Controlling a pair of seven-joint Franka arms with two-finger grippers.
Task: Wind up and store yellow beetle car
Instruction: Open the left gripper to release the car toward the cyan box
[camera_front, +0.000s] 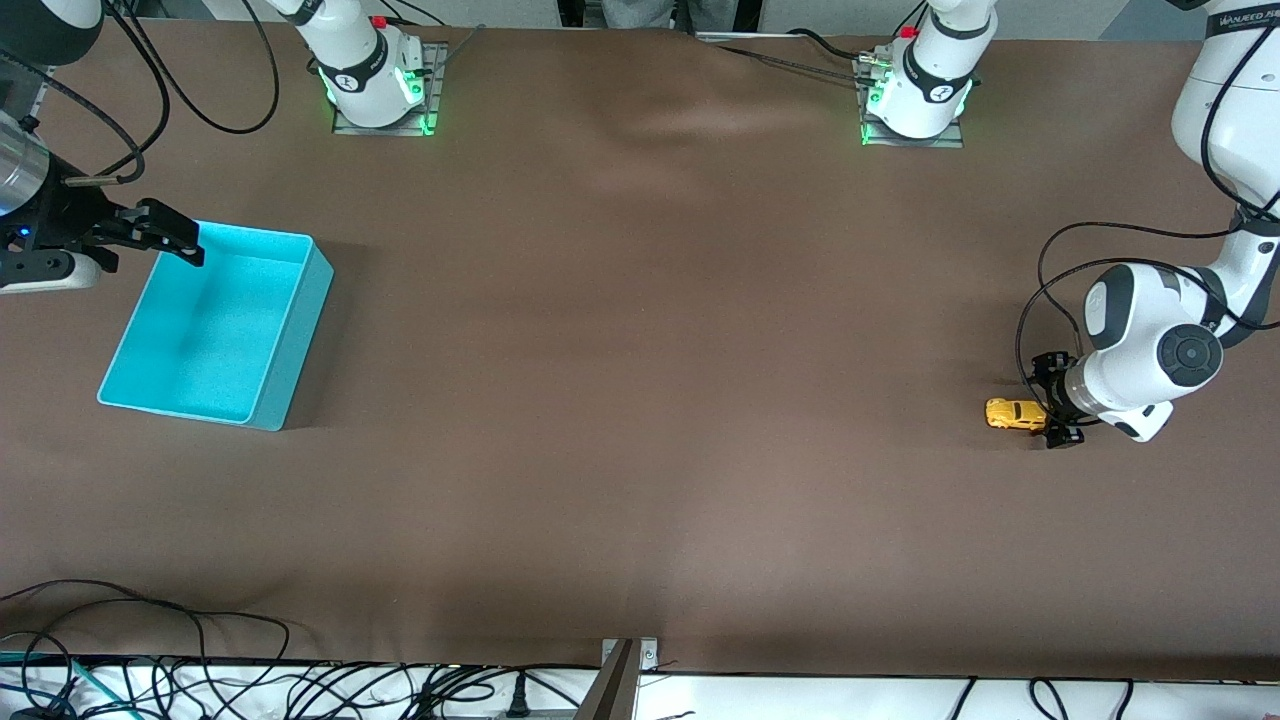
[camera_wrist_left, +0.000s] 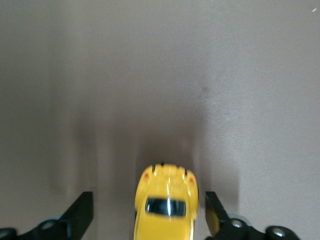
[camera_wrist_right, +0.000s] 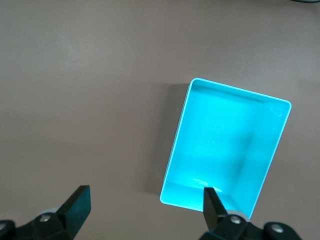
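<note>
The yellow beetle car (camera_front: 1014, 413) sits on the brown table (camera_front: 640, 400) at the left arm's end. The left gripper (camera_front: 1056, 400) is low around its rear, fingers (camera_wrist_left: 82, 210) spread, touching nothing. The right gripper (camera_front: 175, 238) waits spread above the turquoise bin (camera_front: 290, 340), at the right arm's end.

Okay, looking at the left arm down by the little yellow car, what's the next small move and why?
Probably back the left end effector straight off. Its fingers stand open, clear of the yellow beetle car on the table, whose nose points toward the turquoise bin.
</note>
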